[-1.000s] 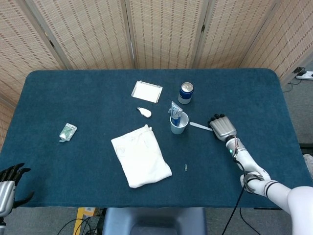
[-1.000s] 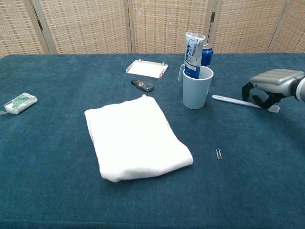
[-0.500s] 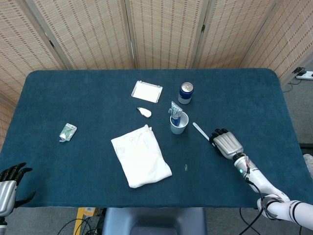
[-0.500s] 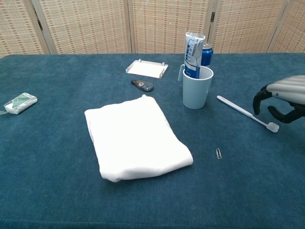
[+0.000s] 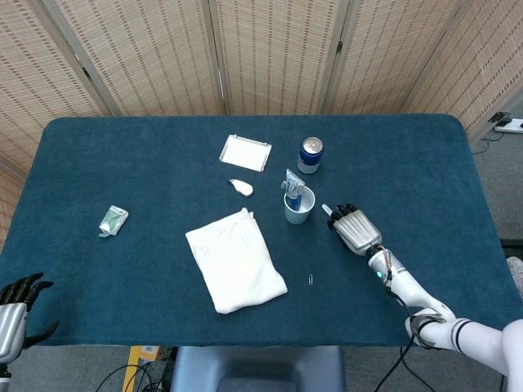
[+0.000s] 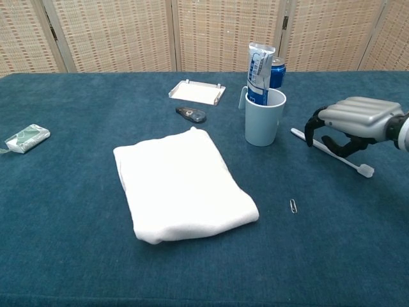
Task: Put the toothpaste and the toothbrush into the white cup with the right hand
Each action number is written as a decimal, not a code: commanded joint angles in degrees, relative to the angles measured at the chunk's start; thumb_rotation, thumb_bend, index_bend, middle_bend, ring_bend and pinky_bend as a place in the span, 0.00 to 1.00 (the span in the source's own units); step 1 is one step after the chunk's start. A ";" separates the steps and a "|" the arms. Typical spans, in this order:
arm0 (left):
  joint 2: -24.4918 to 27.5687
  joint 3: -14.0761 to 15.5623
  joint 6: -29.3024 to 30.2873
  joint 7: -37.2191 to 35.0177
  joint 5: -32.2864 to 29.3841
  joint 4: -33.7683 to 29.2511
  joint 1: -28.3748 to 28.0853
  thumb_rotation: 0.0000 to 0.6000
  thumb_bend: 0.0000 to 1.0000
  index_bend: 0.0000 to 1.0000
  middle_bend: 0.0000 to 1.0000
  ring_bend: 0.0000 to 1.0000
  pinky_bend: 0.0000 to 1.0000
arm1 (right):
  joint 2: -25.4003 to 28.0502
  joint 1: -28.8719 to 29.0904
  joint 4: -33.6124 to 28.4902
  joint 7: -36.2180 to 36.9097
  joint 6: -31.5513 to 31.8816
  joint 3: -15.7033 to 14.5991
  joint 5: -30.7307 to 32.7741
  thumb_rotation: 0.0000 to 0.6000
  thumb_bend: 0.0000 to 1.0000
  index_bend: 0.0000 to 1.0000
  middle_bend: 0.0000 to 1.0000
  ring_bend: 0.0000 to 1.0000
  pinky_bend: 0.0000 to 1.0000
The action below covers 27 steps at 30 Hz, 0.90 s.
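Note:
The white cup [image 6: 263,121] [image 5: 299,214] stands right of the table's middle with the blue-and-white toothpaste tube [image 6: 259,73] [image 5: 292,186] upright inside it. The white toothbrush [image 6: 354,163] [image 5: 326,210] lies flat on the blue cloth just right of the cup, bristle end nearest the front. My right hand [image 6: 348,125] [image 5: 353,229] arches over the brush's middle, fingers curved down on either side; the brush still rests on the table. My left hand [image 5: 12,314] hangs off the table's front left corner, holding nothing.
A blue can [image 5: 310,153] [image 6: 277,71] stands behind the cup. A folded white towel [image 5: 235,259] lies left of it, with a white tray [image 5: 245,153], a small tape dispenser [image 6: 191,114], a packet [image 5: 113,220] and a paperclip [image 6: 293,206] around.
The toothbrush swung from crosswise to diagonal. My right hand pulled back toward the front edge, then came forward and left, and now sits over the brush's middle.

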 commanded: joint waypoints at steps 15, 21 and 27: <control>-0.15 0.14 0.01 -0.60 -0.11 0.76 0.37 1.00 0.27 0.27 0.17 0.15 0.18 | -4.37 1.30 9.20 4.42 -1.62 0.30 -0.11 1.00 0.69 0.39 0.29 0.15 0.21; -0.23 0.08 -0.37 -0.13 0.03 0.44 0.06 1.00 0.27 0.27 0.17 0.15 0.18 | -3.41 -0.02 10.79 4.84 -1.45 0.36 1.26 1.00 0.69 0.39 0.29 0.15 0.21; -0.19 0.08 -0.91 0.18 -0.19 0.27 -0.17 1.00 0.27 0.27 0.17 0.15 0.18 | -1.11 -3.05 11.32 5.74 -0.43 -0.11 2.92 1.00 0.69 0.39 0.30 0.15 0.21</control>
